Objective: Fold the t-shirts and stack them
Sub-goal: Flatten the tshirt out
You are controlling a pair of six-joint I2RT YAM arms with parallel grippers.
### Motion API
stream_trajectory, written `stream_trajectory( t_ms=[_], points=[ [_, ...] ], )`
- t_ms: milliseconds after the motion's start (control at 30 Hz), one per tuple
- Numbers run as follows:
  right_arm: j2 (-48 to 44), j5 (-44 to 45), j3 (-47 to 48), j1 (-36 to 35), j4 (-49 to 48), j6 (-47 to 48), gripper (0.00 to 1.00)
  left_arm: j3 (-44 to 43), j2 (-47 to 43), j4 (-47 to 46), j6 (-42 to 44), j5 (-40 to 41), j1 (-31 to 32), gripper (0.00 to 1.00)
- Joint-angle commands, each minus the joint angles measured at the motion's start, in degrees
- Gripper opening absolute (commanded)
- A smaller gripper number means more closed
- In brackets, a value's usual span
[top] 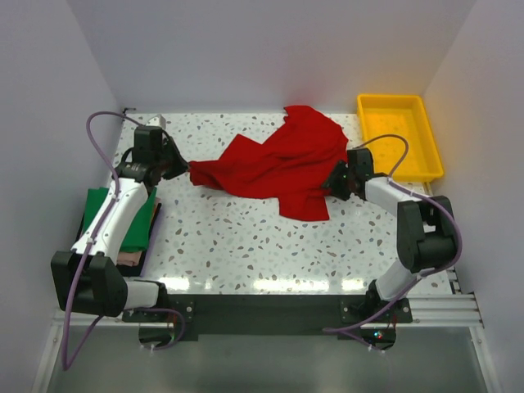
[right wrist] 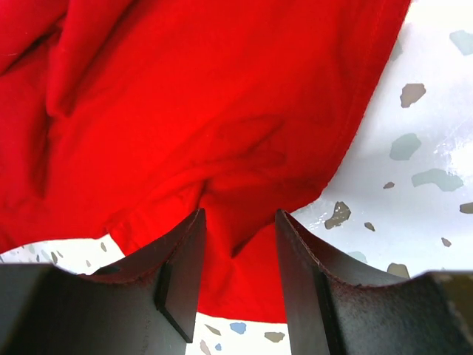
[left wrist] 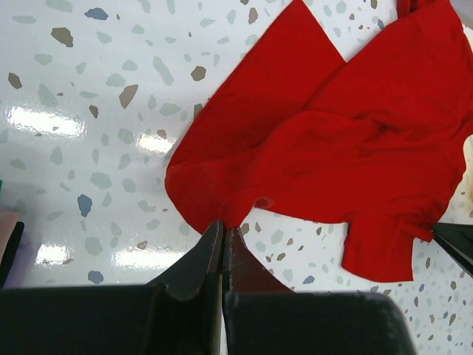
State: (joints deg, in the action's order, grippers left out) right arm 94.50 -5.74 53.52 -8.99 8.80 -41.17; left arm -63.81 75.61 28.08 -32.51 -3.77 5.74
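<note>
1. Table (top: 246,237): white speckled surface. It carries all the items below. Both arm bases are bolted at its near edge.

2. Red t-shirt (top: 278,168): lies crumpled and partly spread on the far half of the table, between the two grippers. It is bunched and creased, not flat. One pointed corner extends to the left. A loose flap lies toward the near right, and the far edge reaches close to the back wall. The left wrist view shows overlapping layers of the red t-shirt (left wrist: 332,148) resting on the table.

3. Yellow tray (top: 397,131): sits at the far right corner of the table, just beside the red t-shirt, not touching it as far as can be seen.

4. Green t-shirt (top: 97,201): lies folded at the left edge of the table, on top of a small stack of other cloth. The left arm partly hides it.

5. Left gripper (top: 184,170): positioned at the left corner of the red t-shirt. In the wrist view the left gripper (left wrist: 223,229) has its jaws pressed together, pinching the cloth edge.

6. Right gripper (top: 334,182): positioned at the right edge of the red t-shirt. In the wrist view the right gripper (right wrist: 236,222) has its jaws parted by a moderate gap, with a fold of the red t-shirt (right wrist: 185,111) lying between them.
</note>
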Motion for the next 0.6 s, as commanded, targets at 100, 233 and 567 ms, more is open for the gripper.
stream_trajectory(
  t_ms=[100,233,567],
  points=[
    [-2.2,1.0,-1.4,-0.4,-2.1,-0.8,0.47,1.1,-1.1,-2.5,-0.3,-0.6,-0.4,0.00],
    [-4.1,2.7,-2.1,-0.5,-1.3,-0.3,0.47,1.5,-0.9,-2.7,-0.4,-1.2,-0.3,0.00],
    [-2.9,1.7,-4.3,-0.4,-3.5,-2.2,0.48,2.0,-0.8,-3.0,-0.4,-1.5,-0.4,0.00]
  ],
)
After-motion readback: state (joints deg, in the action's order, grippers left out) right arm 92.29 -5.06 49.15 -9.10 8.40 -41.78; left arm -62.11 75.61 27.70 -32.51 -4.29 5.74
